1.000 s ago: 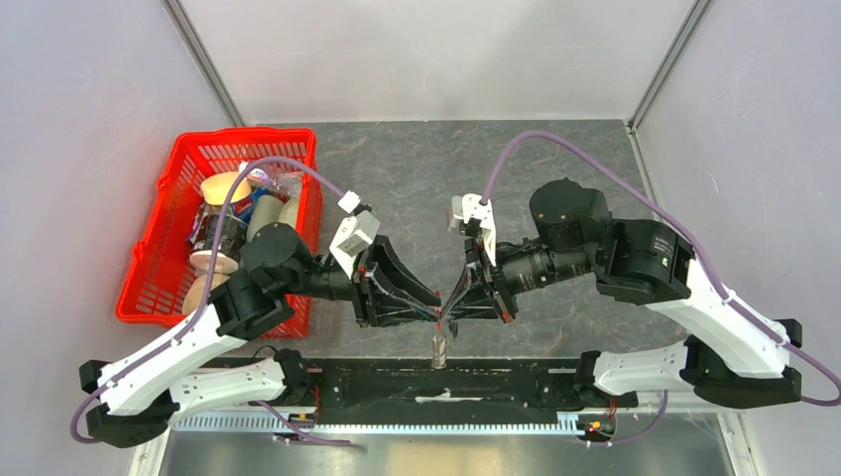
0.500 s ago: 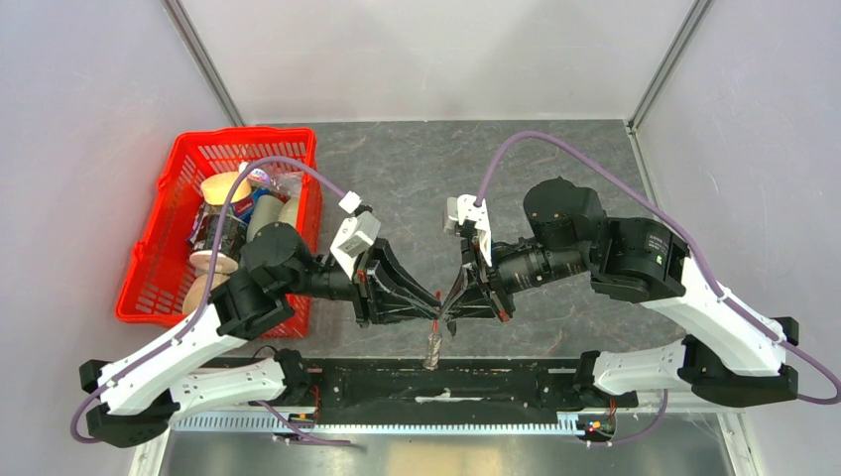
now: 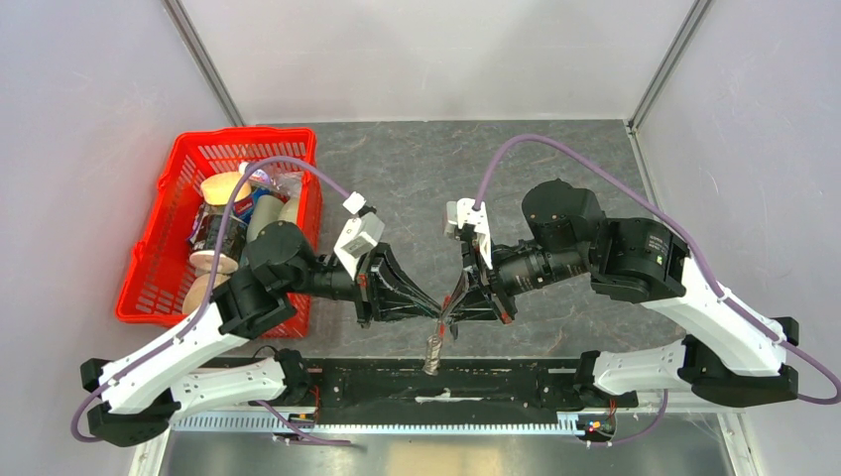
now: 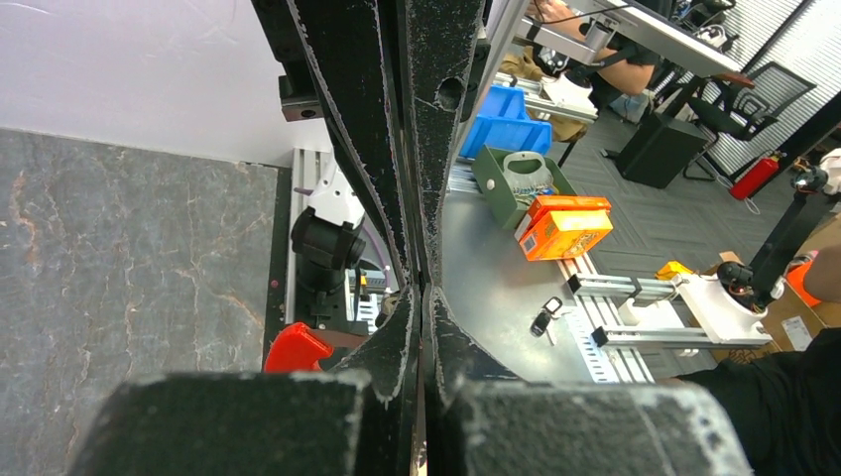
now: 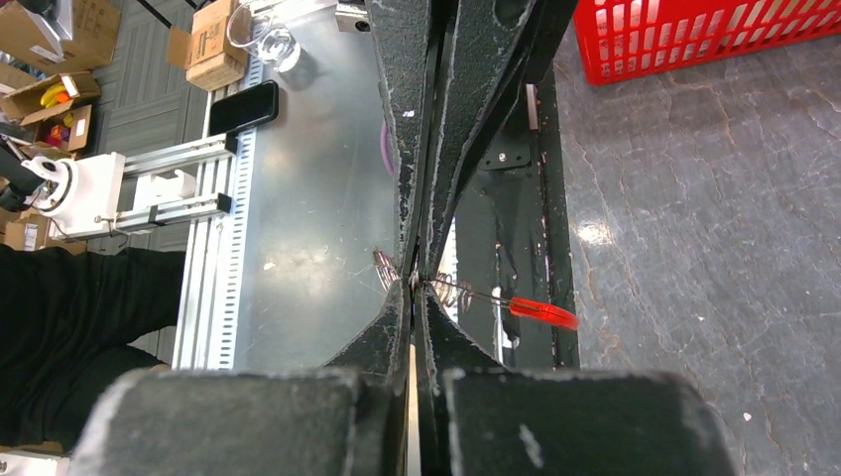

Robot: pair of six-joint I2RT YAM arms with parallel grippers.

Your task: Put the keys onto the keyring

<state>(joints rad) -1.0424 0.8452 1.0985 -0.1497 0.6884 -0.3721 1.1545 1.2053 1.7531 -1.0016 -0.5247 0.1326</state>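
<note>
Fingertips [image 4: 397, 332] of the left gripper [image 3: 436, 317] are pressed together; what they pinch is hidden. The keyring [image 3: 433, 349] hangs between both arms over the table's near edge, probably held steady for threading. The right gripper [image 3: 448, 317] is clamped on it beside its red strip [image 5: 540, 310]. The keys [image 4: 543, 317] seem to hang in a bunch at the gripper tips.

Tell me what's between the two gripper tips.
Almost no gap: the keyring hangs from where the left gripper and right gripper meet, seen from the top; its red strip shows in the right wrist view.
</note>
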